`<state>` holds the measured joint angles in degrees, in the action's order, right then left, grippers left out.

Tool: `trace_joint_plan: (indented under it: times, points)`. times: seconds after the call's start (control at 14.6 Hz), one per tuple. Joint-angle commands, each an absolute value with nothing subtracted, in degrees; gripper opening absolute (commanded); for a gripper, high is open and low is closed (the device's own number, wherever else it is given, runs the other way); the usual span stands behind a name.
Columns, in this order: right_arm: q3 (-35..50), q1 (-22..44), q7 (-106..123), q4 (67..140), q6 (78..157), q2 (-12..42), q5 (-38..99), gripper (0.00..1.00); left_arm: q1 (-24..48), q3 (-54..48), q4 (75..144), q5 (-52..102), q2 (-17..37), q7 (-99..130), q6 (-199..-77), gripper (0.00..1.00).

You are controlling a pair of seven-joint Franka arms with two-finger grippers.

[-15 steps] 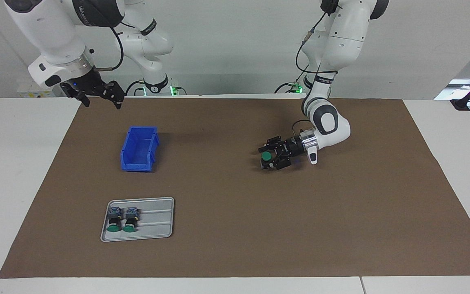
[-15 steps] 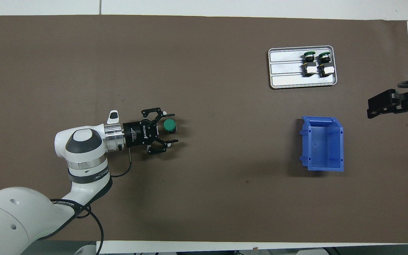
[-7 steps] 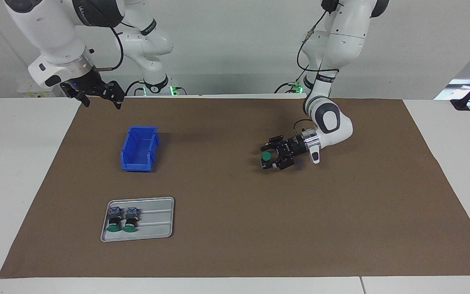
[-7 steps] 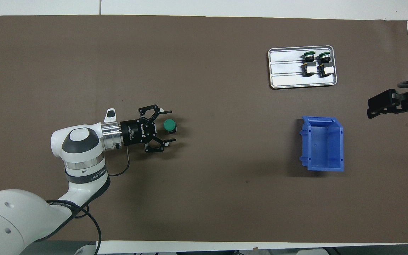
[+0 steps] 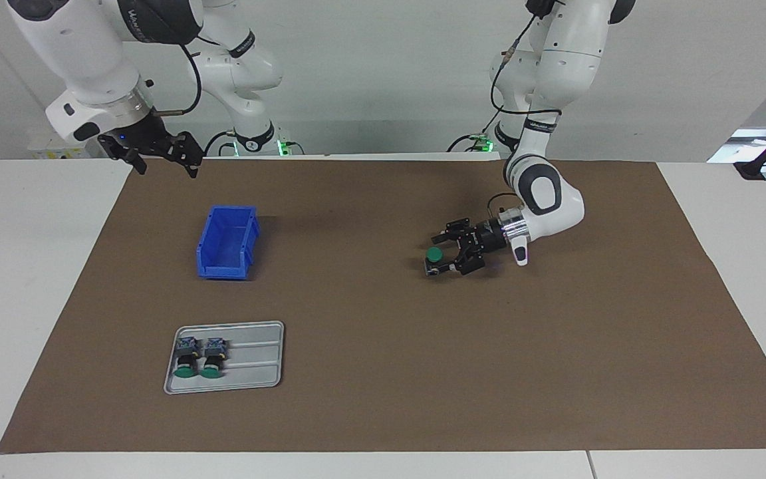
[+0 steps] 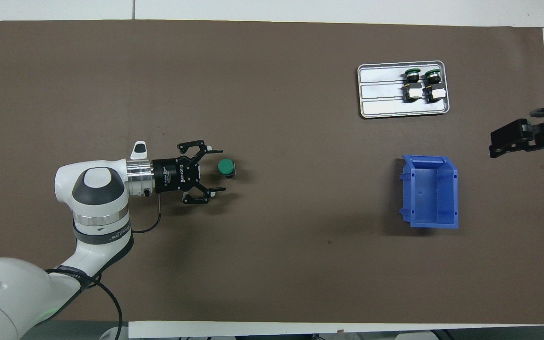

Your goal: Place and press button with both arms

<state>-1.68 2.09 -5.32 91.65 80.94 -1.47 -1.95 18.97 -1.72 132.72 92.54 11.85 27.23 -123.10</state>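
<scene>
Apparently the placing half of the job is done and the pressing half is next. Starting at the left arm's end of the desk point(image 5: 24, 266), the left gripper point(image 6: 216, 170) lies low and level over the brown mat point(image 6: 300, 259) with its fingers spread wide, grasping nothing. The button point(image 6: 226, 166) stands upright on the mat, green cap up, right at the mouth of those fingers. It looks free of both (though the gap to the nearer fingertip is too slim to be sure). I judge that the next move is for the left gripper to back away from the button, leaving it standing, before a gripper comes over the cap to push straight down, probably with closed fingers so there is a blunt tip to press with. The other arm may need to steady the small body, since a push off centre could tip it. Toward the right arm's end, a grey tray point(image 6: 361, 94) carries two more buttons point(image 6: 423, 84) lying side by side. The blue bin point(image 6: 456, 189) sits nearer to the robots than the tray, with nothing visible in it. Last, the right gripper point(image 5: 165, 166) waits raised over the edge of the mat at its own end, fingers likewise apart and holding nothing, well away from the button.
</scene>
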Motion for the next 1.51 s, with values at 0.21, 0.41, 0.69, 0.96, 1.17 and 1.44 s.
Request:
trace_joint_plan:
  times: [0.21,0.41,0.69,0.96,1.17,1.44]
  points:
    - [-1.76,1.85,-4.22,92.81,81.74,-2.46,-1.93,1.0,17.15,-1.49,132.2,75.97,5.28,38.74,-127.18,1.0]
    - [-1.76,1.85,-4.22,92.81,81.74,-2.46,-1.93,1.0,15.03,-1.49,130.08,67.26,4.31,41.56,-126.47,1.0]
    - [-1.76,1.85,-4.22,92.81,81.74,-2.46,-1.93,1.0,14.33,-1.41,127.62,48.65,2.03,46.31,-125.95,1.0]
    - [-1.76,1.85,-4.22,92.81,81.74,-2.46,-1.93,1.0,10.99,-1.49,121.66,35.99,2.02,46.67,-119.19,1.0]
    - [-1.76,1.85,-4.22,92.81,81.74,-2.46,-1.93,1.0,10.46,-1.41,120.67,25.96,1.58,46.58,-118.04,1.0]
    - [-1.76,1.85,-4.22,92.81,81.74,-2.46,-1.93,1.0,8.44,-1.41,116.47,13.04,0.97,45.53,-110.42,1.0]
